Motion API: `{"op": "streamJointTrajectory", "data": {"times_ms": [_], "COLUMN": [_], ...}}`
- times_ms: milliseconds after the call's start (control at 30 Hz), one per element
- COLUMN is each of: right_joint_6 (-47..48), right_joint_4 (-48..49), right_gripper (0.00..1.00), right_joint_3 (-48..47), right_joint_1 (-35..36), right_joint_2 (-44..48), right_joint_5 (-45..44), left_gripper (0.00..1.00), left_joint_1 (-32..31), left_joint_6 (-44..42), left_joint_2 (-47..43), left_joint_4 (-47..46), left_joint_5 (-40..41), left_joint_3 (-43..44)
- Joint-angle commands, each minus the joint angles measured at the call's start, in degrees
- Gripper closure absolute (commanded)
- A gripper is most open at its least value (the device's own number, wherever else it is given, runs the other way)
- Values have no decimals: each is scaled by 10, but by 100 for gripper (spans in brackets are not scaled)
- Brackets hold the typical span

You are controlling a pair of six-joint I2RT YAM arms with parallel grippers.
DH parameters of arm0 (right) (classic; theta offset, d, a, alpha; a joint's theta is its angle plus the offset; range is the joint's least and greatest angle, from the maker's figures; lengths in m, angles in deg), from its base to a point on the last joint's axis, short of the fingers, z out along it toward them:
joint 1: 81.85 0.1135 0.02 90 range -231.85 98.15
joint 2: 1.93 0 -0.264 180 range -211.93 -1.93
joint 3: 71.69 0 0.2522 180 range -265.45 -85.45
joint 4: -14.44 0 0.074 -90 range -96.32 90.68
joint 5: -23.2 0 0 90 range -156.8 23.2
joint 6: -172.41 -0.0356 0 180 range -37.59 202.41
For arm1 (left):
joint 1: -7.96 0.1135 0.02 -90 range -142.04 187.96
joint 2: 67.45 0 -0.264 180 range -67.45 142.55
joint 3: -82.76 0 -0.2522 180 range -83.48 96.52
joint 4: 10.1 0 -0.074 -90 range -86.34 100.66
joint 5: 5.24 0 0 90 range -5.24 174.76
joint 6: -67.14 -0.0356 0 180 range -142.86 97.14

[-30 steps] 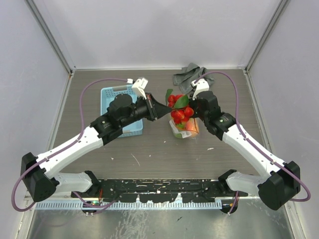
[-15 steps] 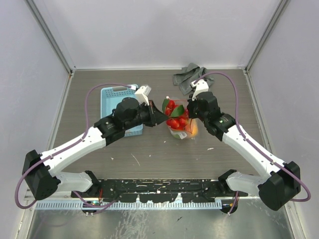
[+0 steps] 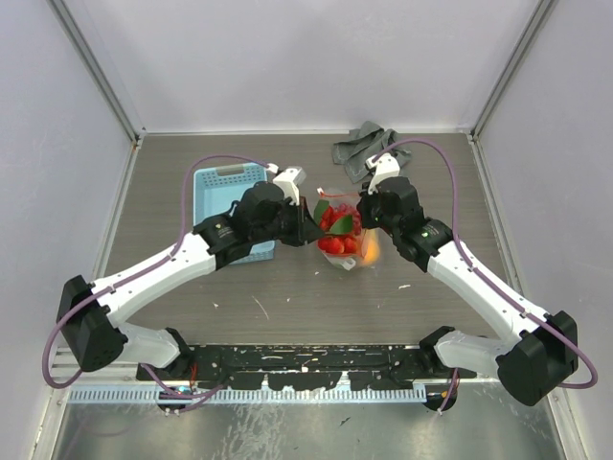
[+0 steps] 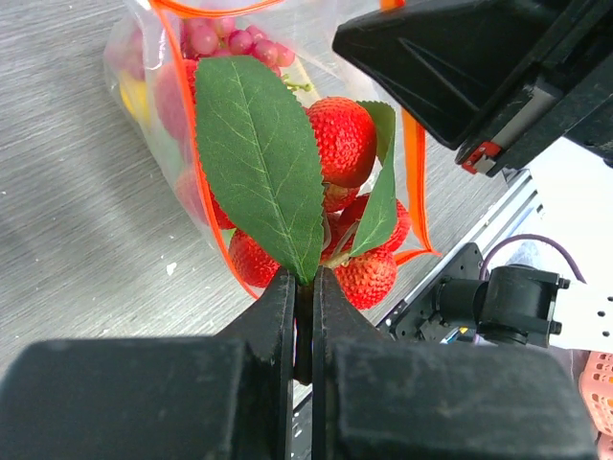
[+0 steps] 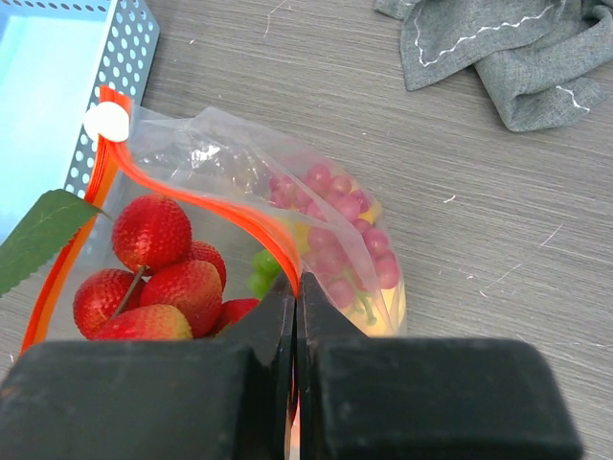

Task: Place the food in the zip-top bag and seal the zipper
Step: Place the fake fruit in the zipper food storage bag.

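Pinching the stalk where two green leaves [image 4: 259, 163] meet, the left gripper [image 4: 304, 280] is clamped on the strawberries [image 4: 342, 139], its fingers pressed together with only the stem between them. The red cluster sits just past those fingertips, inside the loop made by the open mouth of the zip-top bag [image 5: 220, 153], and the leaves reach back out over the rim toward the gripper.

Opposite it, the right gripper [image 5: 295, 287] is closed on the zipper [image 5: 206, 206]. The red-orange strip runs straight into its closed fingertips, and that side of the mouth is held apart from the other. A white slider tab [image 5: 106, 122] sits at the end of the strip nearest the light blue basket [image 5: 48, 86].

Deeper in the bag, beyond the strawberries, lie purple grapes [image 5: 335, 249], a bit of green grapes [image 5: 261, 273] and the yellow lemon [image 4: 134, 96], all seen through the clear plastic.

From the top view the bag rests on the brown table [image 3: 287, 287] between the two grippers, which face each other across it — the basket is just beside the left one. A grey cloth [image 3: 359, 149] lies apart, toward the back wall.
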Motion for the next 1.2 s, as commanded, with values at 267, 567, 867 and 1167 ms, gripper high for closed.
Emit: {"op": "streamJointTrajectory", "data": {"times_ms": [267, 567, 867, 1167], "right_joint_6": [-12, -32, -59, -66], "right_joint_4": [43, 61, 81, 85], "right_gripper": [100, 100, 100, 100], "right_joint_3": [-1, 2, 0, 1], "right_joint_1": [0, 0, -1, 0], "right_joint_2": [14, 12, -2, 2], "right_joint_5": [31, 67, 104, 101], "left_gripper": [100, 100, 100, 100], "left_joint_1": [-9, -61, -148, -166], "left_joint_6": [-56, -110, -202, -206], "left_joint_2": [46, 88, 108, 170], "left_joint_4": [14, 20, -70, -91], "left_joint_5": [121, 298, 502, 537], "left_joint_3": [105, 144, 117, 122]}}
